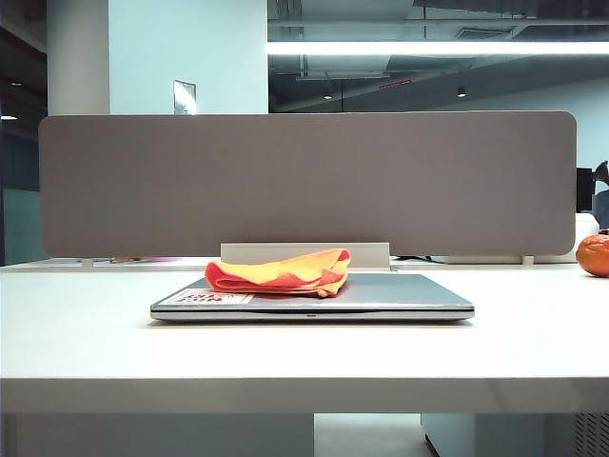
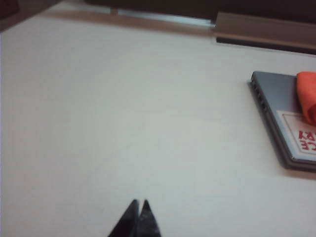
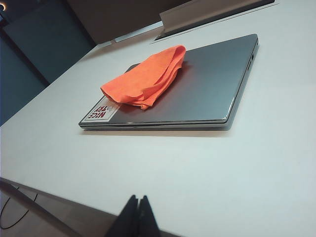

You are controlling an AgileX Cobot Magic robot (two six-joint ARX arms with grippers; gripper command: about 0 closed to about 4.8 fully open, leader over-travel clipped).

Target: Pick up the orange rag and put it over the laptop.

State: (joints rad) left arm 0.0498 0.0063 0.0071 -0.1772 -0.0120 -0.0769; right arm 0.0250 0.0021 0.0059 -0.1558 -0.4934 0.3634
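Now | orange rag [image 3: 146,81] atop laptop [image 3: 207,89] | left gripper [image 2: 138,203], right gripper [image 3: 138,198]: jaws closed, seemingly empty, wrist views only

We see a white surface [image 1: 304,347] running wide across the exterior view. Along its far edge stands a long grey divider panel [image 1: 304,186] with rounded corners. At the foot of the panel, near the middle, sits a pale raised strip [image 1: 304,251]. At the far right edge we see a round glossy orange ball [image 1: 595,255] resting on the surface, just beside the panel's end.
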